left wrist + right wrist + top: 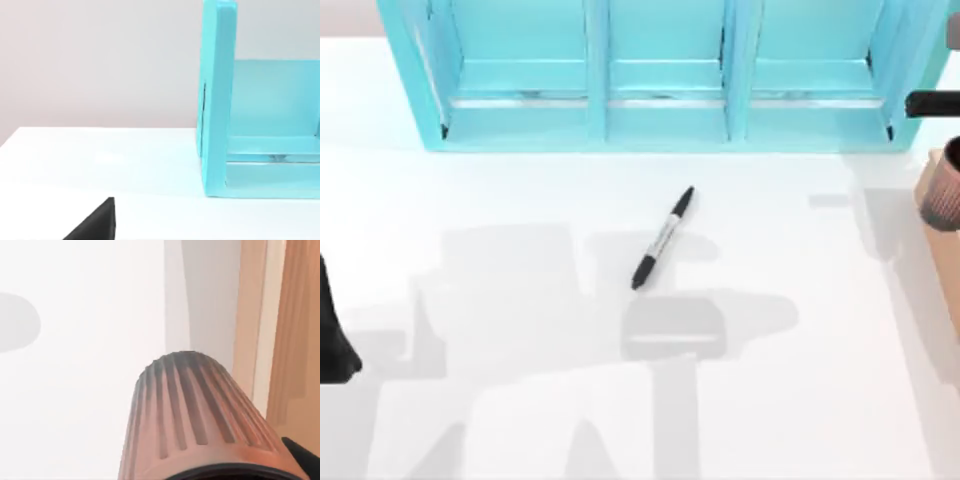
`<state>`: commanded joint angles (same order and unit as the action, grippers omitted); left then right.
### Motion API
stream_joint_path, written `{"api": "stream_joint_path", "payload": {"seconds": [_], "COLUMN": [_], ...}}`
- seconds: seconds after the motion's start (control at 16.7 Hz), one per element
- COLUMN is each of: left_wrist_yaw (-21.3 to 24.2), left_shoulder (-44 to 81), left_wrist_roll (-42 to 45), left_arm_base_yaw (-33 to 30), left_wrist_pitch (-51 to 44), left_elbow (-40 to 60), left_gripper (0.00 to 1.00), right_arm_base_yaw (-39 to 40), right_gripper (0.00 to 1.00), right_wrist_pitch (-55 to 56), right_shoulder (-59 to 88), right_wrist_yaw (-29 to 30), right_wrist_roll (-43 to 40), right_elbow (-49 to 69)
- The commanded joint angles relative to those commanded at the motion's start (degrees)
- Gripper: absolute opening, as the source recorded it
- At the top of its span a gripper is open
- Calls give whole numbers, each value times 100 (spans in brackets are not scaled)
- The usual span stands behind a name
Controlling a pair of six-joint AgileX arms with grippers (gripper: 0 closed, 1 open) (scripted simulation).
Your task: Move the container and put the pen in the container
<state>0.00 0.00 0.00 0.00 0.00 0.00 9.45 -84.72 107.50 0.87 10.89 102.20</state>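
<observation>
Closest to the overhead camera, at the counter's (520, 400) left edge, sits the dark bulk of my left arm, parked low and well apart from everything else; its hand (97, 222) appears in the left wrist view as a single black wedge, and I cannot tell whether its fingers are apart or together. Beyond it, along the far side of the counter, stands the turquoise shelf unit (660, 75), whose end panel the left wrist view faces.

Moving right, the pen (662, 238) lies flat near the middle of the counter, slanted, one end toward the shelf unit and the other toward the near edge, with nothing touching it. That part of the job looks untouched.

Further right, at the frame's right edge, the container (942, 185) is seen against the tan wooden box (932, 185), and whether it rests on the box or is lifted beside it I cannot say. In the right wrist view its ribbed copper wall (200, 415) looms very close, rim toward the camera, with a sliver of black at the corner that may be a finger; the right hand's grip cannot be made out, though the closeness suggests the cup is held or about to be.

My judgement: early stage, container well apart from the pen, transfer and insertion both left
</observation>
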Motion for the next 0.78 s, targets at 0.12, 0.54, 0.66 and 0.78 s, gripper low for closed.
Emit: {"api": "stream_joint_path", "payload": {"seconds": [0.12,0.54,0.66,0.78], "left_wrist_yaw": [0,0,0,0], "left_shoulder": [0,0,0,0], "left_wrist_roll": [0,0,0,0], "left_arm_base_yaw": [0,0,0,0], "left_wrist_pitch": [0,0,0,0], "left_elbow": [0,0,0,0], "left_gripper": [100,100,100,100], "right_arm_base_yaw": [425,1304,1283,1291], "right_gripper": [0,0,0,0], "right_wrist_pitch": [207,715,702,805], "right_shoulder": [609,1701,1705,1722], "right_wrist_yaw": [69,237,210,211], "right_wrist_roll": [410,1271,1278,1284], "right_elbow": [301,916,891,794]}}
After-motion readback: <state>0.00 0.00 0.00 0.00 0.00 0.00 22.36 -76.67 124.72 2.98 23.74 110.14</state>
